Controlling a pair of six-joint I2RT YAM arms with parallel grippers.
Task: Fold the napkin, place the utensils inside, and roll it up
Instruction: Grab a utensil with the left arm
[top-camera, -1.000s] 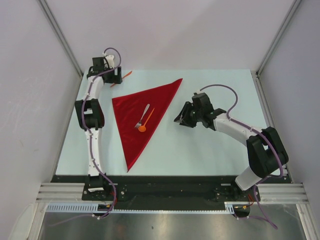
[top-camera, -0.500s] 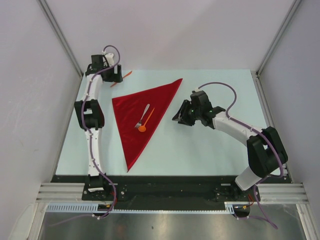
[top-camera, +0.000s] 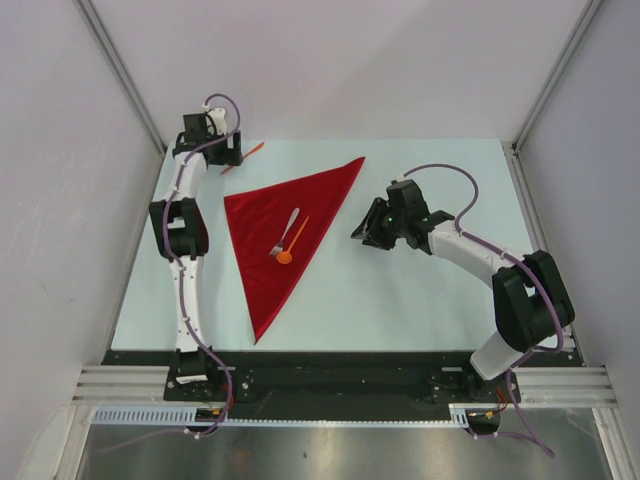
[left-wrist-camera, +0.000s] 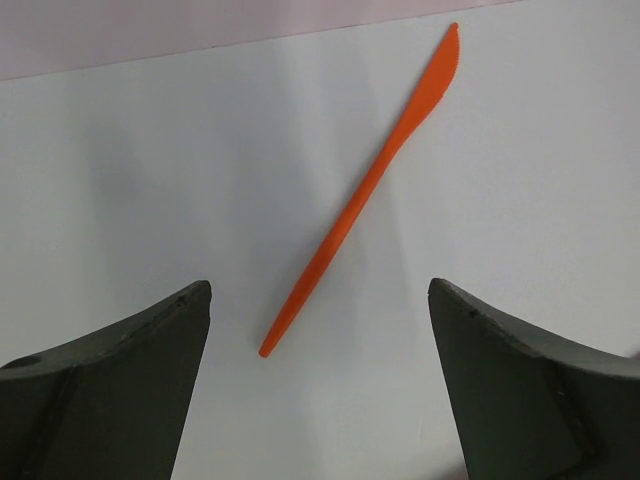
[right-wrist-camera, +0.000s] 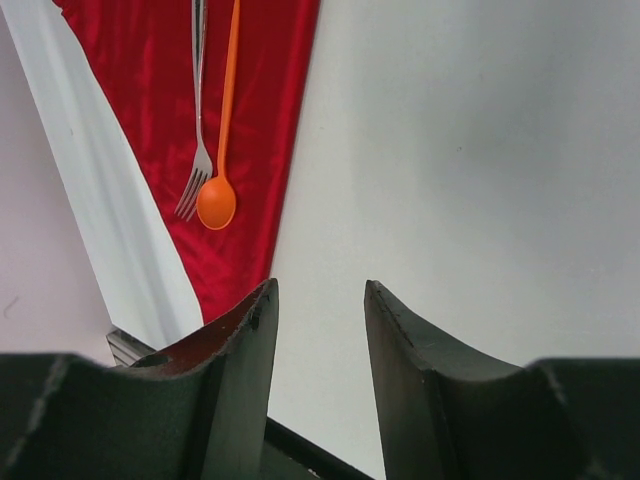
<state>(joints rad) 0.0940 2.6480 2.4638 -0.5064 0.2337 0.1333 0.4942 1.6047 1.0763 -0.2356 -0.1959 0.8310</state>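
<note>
No lettering, label, brand, number or sign can be read in any view. The napkin (top-camera: 262, 270) is plain, as are the knife (left-wrist-camera: 362, 198) at eleven o'clock on the table (top-camera: 400, 300), the fork (right-wrist-camera: 199, 90) and the spoon (right-wrist-camera: 216, 203).

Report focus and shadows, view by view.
Top external: even light, napkin sharp, hardly any shadow. Left wrist: orange knife crisp, faint soft shadow on the table, left fingers dark. Right wrist: fork and spoon sharp, right fingers dark, featureless.
</note>
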